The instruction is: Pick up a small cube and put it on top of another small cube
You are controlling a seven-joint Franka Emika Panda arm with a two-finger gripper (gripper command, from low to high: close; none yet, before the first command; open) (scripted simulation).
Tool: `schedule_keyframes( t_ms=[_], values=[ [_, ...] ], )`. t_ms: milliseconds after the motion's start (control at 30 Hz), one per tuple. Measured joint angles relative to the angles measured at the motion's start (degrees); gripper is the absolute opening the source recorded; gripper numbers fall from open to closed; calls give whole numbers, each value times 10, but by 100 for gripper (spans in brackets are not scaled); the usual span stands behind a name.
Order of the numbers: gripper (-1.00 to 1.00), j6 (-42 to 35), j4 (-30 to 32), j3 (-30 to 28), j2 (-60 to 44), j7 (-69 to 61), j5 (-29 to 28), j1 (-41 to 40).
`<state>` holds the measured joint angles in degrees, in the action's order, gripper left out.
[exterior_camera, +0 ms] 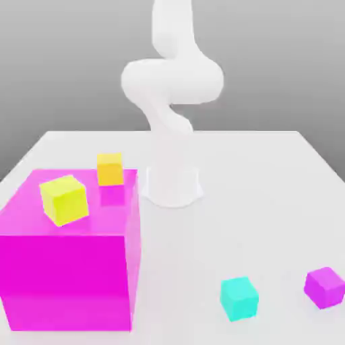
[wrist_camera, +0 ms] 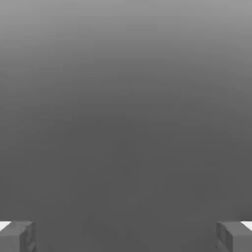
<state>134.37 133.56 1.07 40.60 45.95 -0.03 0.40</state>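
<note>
On the white table (exterior_camera: 269, 195), toward the exterior view's right near the front edge, sit a small cyan cube (exterior_camera: 238, 298) and a small purple cube (exterior_camera: 325, 288), a little apart. A yellow cube (exterior_camera: 64, 199) rests tilted on top of the large magenta block (exterior_camera: 67, 276). An orange-yellow cube (exterior_camera: 110, 168) stands at that block's far edge. In the hand view my gripper (wrist_camera: 126, 236) is open, its two grey fingertips (wrist_camera: 17, 236) wide apart with nothing between them, facing a plain grey background.
The white arm (exterior_camera: 172, 81) rises from its base (exterior_camera: 172, 185) at the table's middle back and bends upward out of frame. The large magenta block fills the front of the exterior view's left. A darker magenta patch (exterior_camera: 112, 194) lies below the orange-yellow cube.
</note>
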Motion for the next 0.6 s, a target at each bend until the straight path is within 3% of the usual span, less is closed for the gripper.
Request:
schedule_keyframes(
  t_ms=[600],
  values=[
    [0, 188, 128, 74, -377, 23, -26, 43]
  ],
)
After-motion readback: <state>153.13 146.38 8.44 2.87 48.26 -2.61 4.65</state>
